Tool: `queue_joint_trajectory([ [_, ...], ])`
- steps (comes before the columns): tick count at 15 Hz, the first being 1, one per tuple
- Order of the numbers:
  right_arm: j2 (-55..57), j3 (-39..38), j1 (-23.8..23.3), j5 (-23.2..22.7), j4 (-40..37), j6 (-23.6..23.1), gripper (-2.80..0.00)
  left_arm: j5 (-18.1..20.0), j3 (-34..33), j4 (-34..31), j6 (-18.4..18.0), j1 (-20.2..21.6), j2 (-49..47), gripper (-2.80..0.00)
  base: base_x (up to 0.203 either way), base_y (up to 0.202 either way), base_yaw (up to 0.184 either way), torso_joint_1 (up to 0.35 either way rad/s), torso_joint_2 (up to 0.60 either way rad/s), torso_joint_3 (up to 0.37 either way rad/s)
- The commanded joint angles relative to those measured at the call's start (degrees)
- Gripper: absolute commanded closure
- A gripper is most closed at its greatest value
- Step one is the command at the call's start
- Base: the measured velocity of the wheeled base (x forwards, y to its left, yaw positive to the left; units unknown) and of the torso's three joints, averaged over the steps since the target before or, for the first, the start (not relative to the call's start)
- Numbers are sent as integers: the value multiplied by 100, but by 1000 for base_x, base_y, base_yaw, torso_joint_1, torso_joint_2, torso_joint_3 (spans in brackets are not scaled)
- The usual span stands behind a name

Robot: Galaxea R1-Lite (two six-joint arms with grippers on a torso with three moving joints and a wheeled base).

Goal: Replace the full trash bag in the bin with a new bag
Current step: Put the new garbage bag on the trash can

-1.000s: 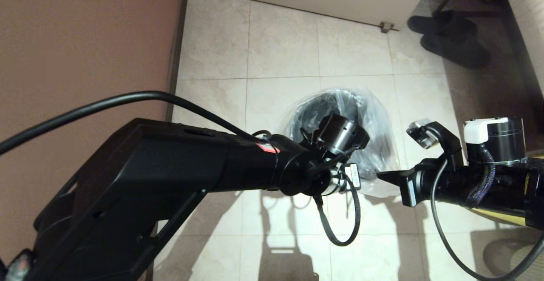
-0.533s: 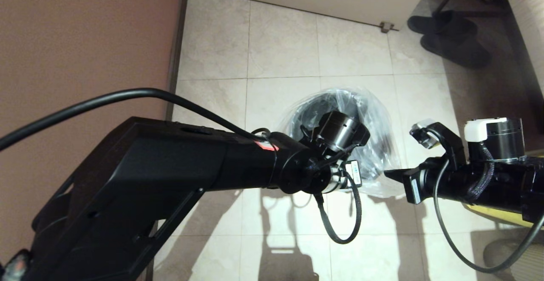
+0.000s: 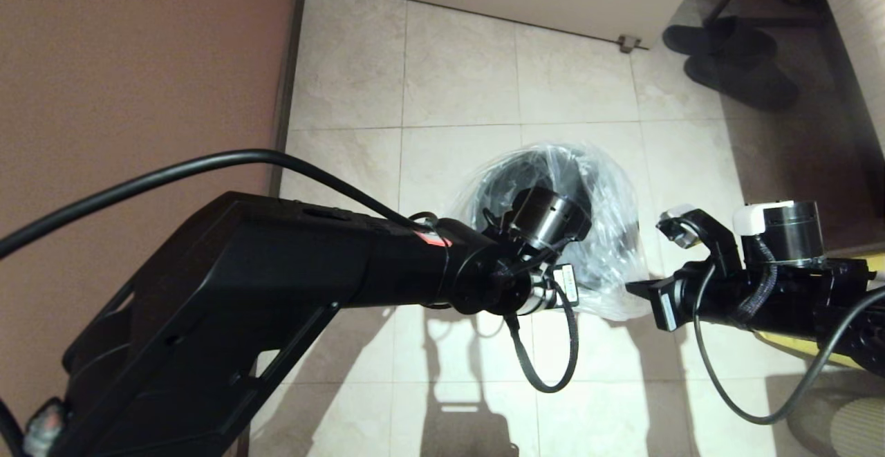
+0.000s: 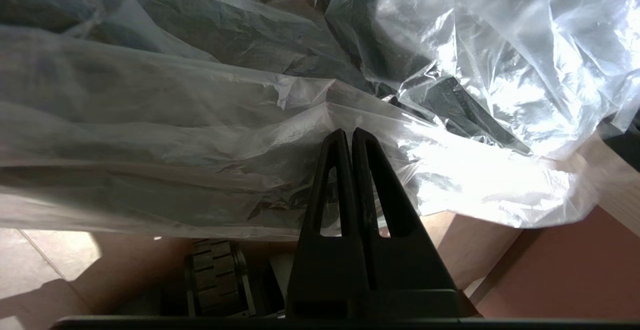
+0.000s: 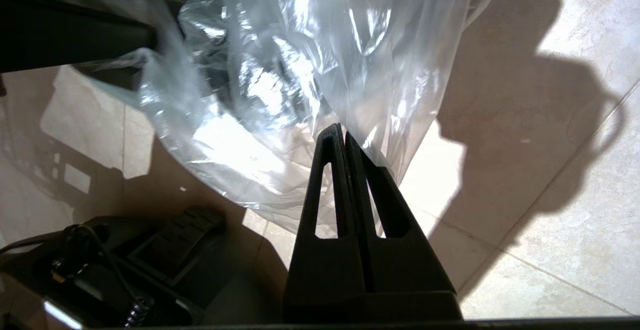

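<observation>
the bin (image 3: 553, 187) stands on the tiled floor (image 3: 456, 90), draped in the new bag (image 3: 608, 194). the left gripper (image 4: 348, 135) pinches the bag's near edge, fingers pressed together. the right gripper (image 5: 344, 133) likewise clamps its right-hand edge.

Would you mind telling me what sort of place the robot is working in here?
Probably a home, perhaps an entryway or bathroom: beige floor tiles, a pair of dark slippers by the wall, and a door with a floor stopper.
</observation>
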State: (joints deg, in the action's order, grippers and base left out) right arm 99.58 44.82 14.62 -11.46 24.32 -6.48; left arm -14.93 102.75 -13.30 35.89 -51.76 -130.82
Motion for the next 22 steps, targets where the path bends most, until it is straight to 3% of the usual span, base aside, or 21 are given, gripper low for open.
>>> queue_joint_trajectory([
  [1, 310, 48, -44, -8, 126, -9, 0, -10, 16, -6, 23, 25, -32, 0, 0, 0, 0, 0, 0, 0],
  [7, 941, 453, -62, 3, 249, 24, 0, -10, -39, -15, 23, 105, -49, 0, 0, 0, 0, 0, 0, 0],
  [15, 964, 737, -216, 394, 258, 70, 0, -45, -79, -21, 23, 158, -27, 0, 0, 0, 0, 0, 0, 0],
  [17, 642, 702, -211, 397, 192, 269, 0, -43, -274, -13, 32, 152, 143, 0, 0, 0, 0, 0, 0, 0],
  [22, -230, 643, -197, 300, -882, 1029, 0, -53, -625, -9, 175, 158, 530, 0, 0, 0, 0, 0, 0, 0],
])
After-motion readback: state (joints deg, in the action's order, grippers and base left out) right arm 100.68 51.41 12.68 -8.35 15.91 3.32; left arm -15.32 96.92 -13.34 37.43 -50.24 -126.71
